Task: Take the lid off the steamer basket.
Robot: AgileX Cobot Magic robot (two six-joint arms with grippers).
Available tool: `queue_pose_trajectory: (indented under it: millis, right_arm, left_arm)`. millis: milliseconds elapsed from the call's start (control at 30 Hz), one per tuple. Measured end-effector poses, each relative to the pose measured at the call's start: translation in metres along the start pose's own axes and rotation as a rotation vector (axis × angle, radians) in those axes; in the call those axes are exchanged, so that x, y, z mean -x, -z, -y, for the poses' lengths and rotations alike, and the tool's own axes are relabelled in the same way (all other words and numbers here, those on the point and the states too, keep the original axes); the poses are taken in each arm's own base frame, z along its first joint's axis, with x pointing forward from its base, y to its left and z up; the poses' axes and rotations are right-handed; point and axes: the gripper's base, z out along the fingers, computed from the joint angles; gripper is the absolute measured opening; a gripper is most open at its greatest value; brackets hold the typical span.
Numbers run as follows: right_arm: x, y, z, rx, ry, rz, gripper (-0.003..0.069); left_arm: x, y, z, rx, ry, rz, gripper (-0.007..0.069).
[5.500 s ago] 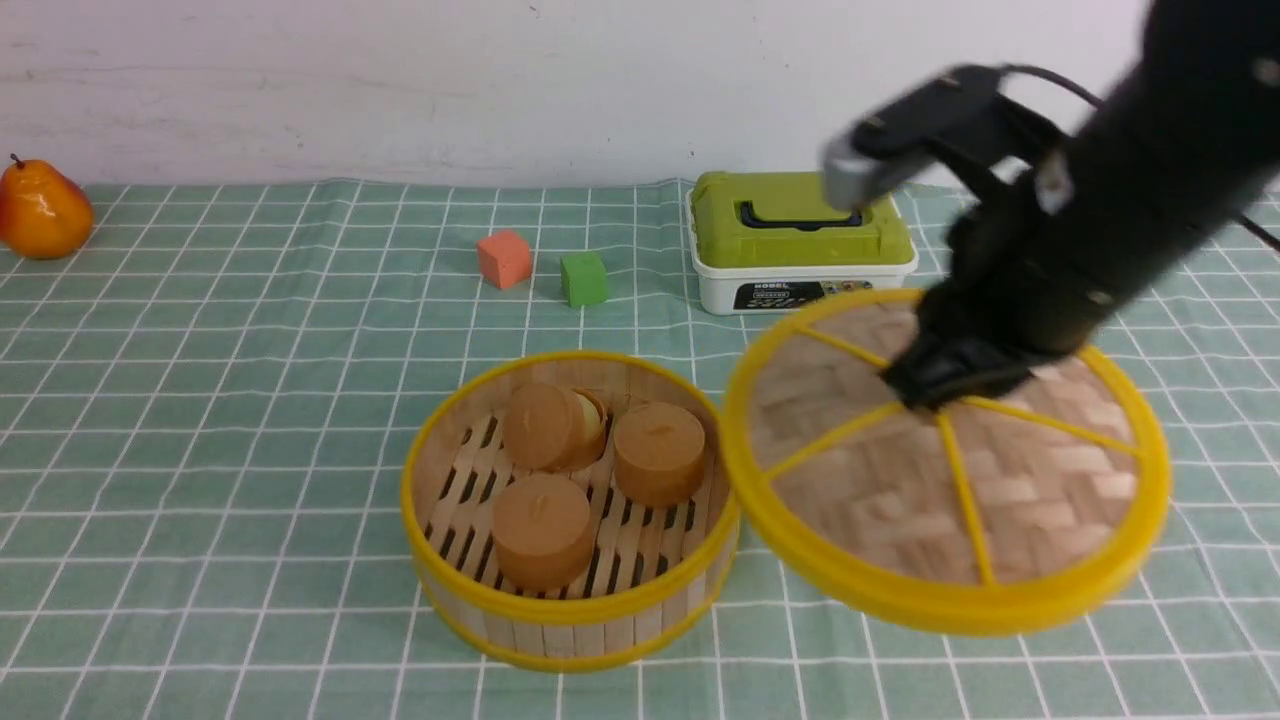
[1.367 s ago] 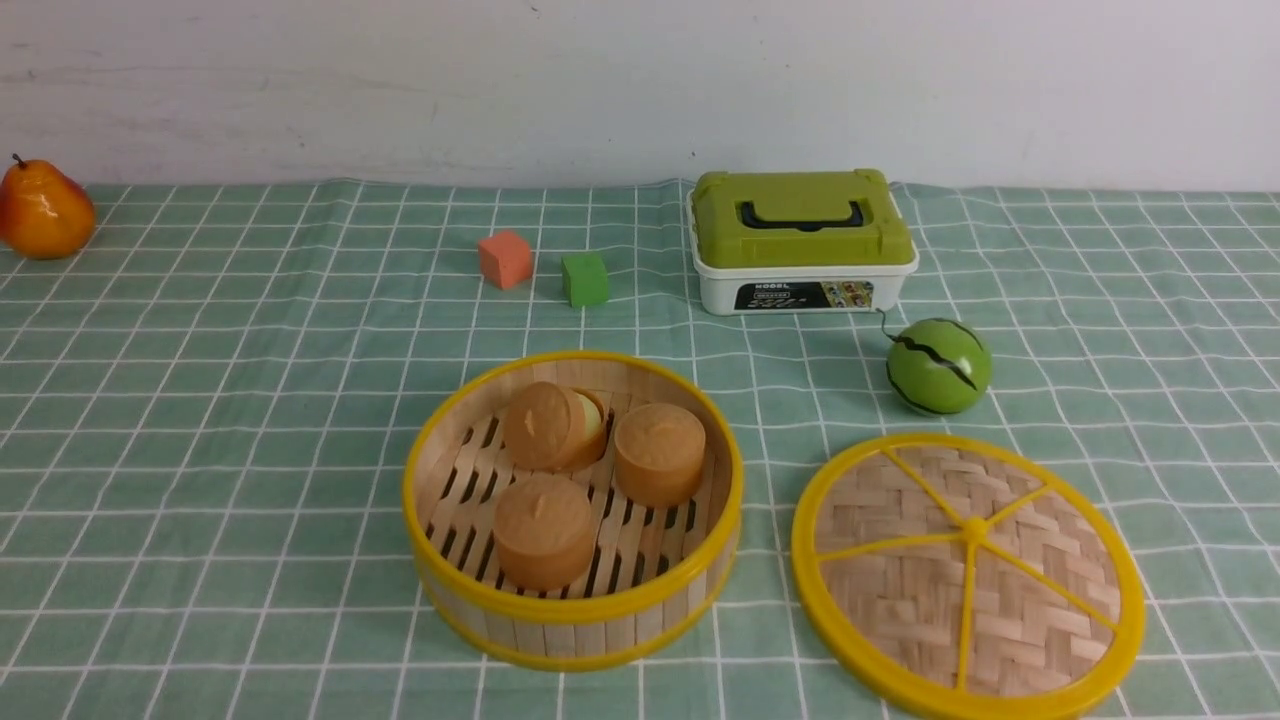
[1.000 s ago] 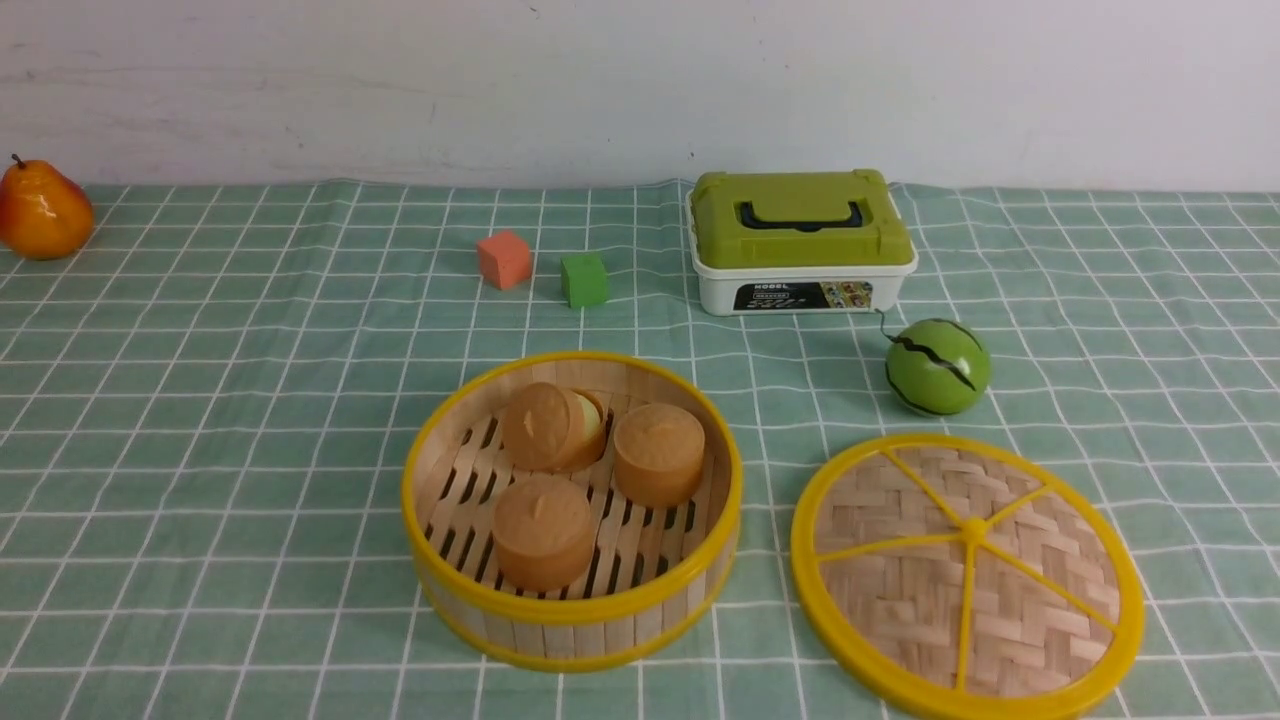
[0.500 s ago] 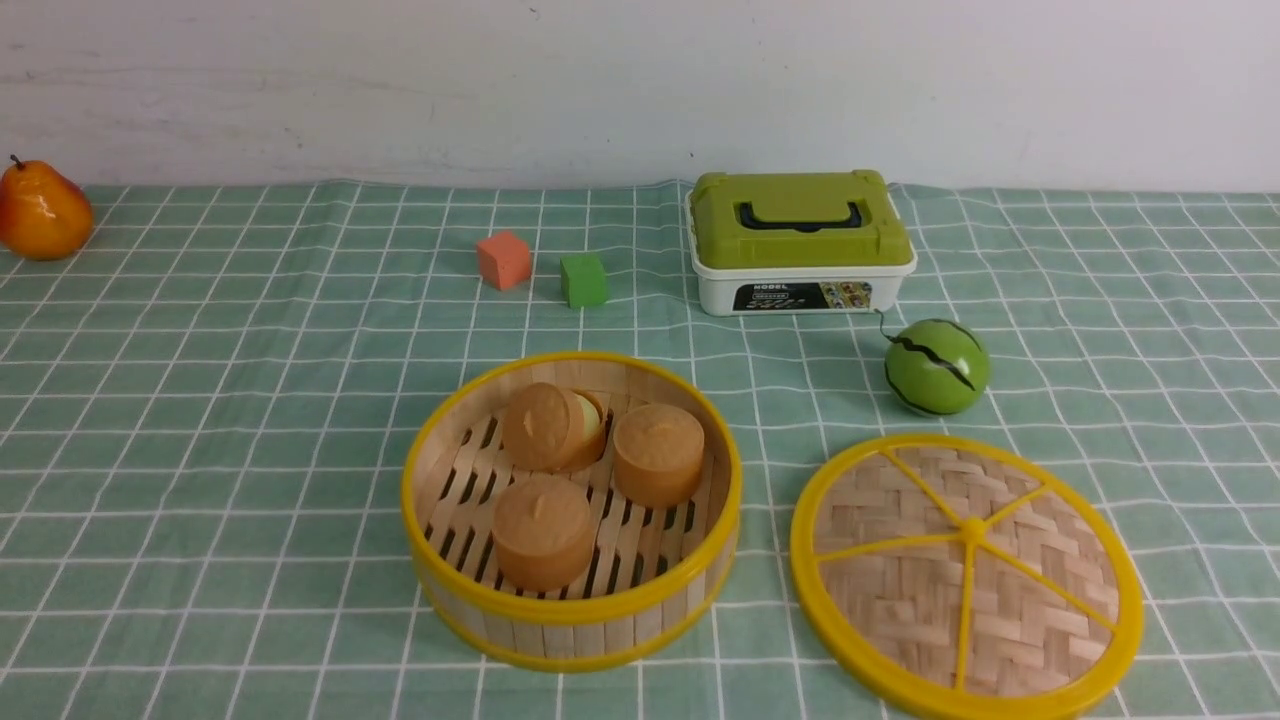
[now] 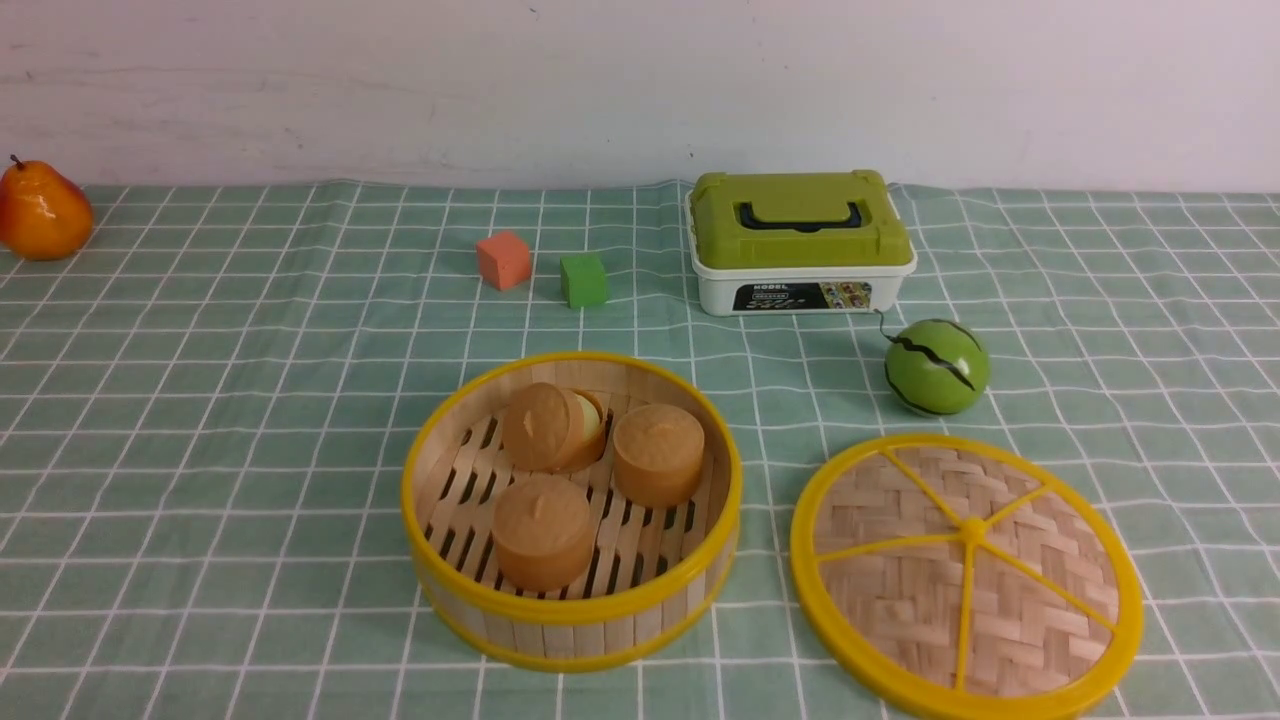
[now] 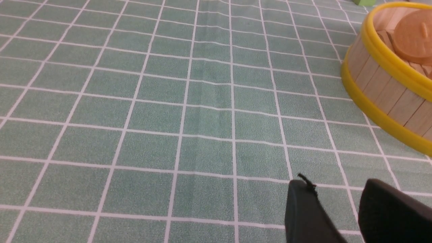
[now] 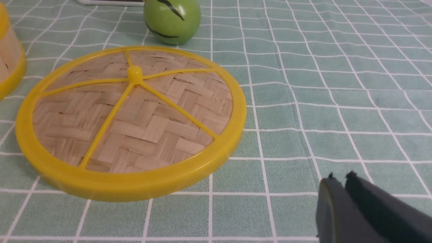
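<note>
The steamer basket (image 5: 572, 610) stands uncovered near the table's front, with three brown buns (image 5: 658, 452) inside. Its wall also shows in the left wrist view (image 6: 388, 91). The lid (image 5: 967, 577) lies flat on the cloth to the basket's right, and shows in the right wrist view (image 7: 131, 121). Neither arm shows in the front view. My left gripper (image 6: 334, 184) is open and empty above bare cloth, apart from the basket. My right gripper (image 7: 339, 176) is shut and empty above bare cloth, apart from the lid.
A white box with a green lid (image 5: 802, 240) stands at the back. A green toy melon (image 5: 937, 366) sits behind the lid. An orange cube (image 5: 503, 259) and a green cube (image 5: 584, 279) sit at the back middle. A pear (image 5: 40, 213) lies far left.
Earlier the right gripper held the lid tilted beside the basket. It has set the lid flat on the cloth and withdrawn from the front view. Over the last second nothing moved.
</note>
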Motion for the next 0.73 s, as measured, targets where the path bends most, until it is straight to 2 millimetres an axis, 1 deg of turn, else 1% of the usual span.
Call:
queue_pose_trajectory:
  millis: [733]
  right_arm:
    - [0.0, 0.0, 0.0, 0.0, 0.0, 0.0, 0.0055]
  left_arm:
    - [0.0, 0.0, 0.0, 0.0, 0.0, 0.0, 0.0239]
